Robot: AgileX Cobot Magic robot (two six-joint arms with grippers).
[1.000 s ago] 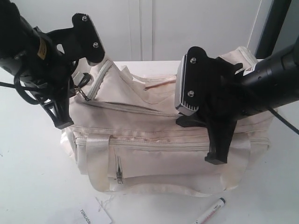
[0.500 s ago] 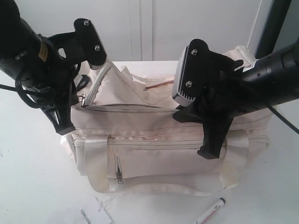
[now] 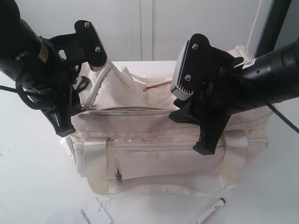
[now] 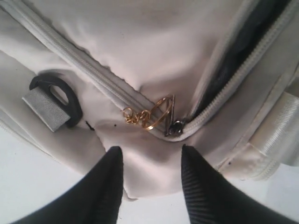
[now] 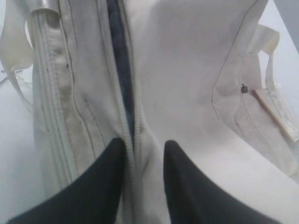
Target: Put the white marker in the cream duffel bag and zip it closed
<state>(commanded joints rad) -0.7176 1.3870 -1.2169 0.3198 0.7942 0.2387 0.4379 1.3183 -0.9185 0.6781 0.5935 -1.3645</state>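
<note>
The cream duffel bag [image 3: 154, 135] stands mid-table with its top zip partly open, so dark lining [image 5: 122, 70] shows. On the table in front of the bag, at the right, lies the white marker [image 3: 211, 211], and neither gripper touches it. My left gripper [image 3: 79, 93] is open at the bag's left end. Its fingers [image 4: 112, 186] straddle the fabric just below the zip pull [image 4: 175, 127] and gold keyring [image 4: 149, 114]. Over the bag's right half my right gripper [image 3: 192, 121] is open, with the zip's edge [image 5: 133, 135] lying loose between its tips.
A white paper tag [image 3: 91, 215] with black letters lies at the front left of the bag. A black strap ring [image 4: 56, 95] sits on the bag's left end. A handle strap [image 3: 96, 158] hangs over the bag's front. A white wall stands behind.
The right gripper has risen, shifted left, and parted its jaws. The bag's top opening is still open. The left gripper has barely moved.
</note>
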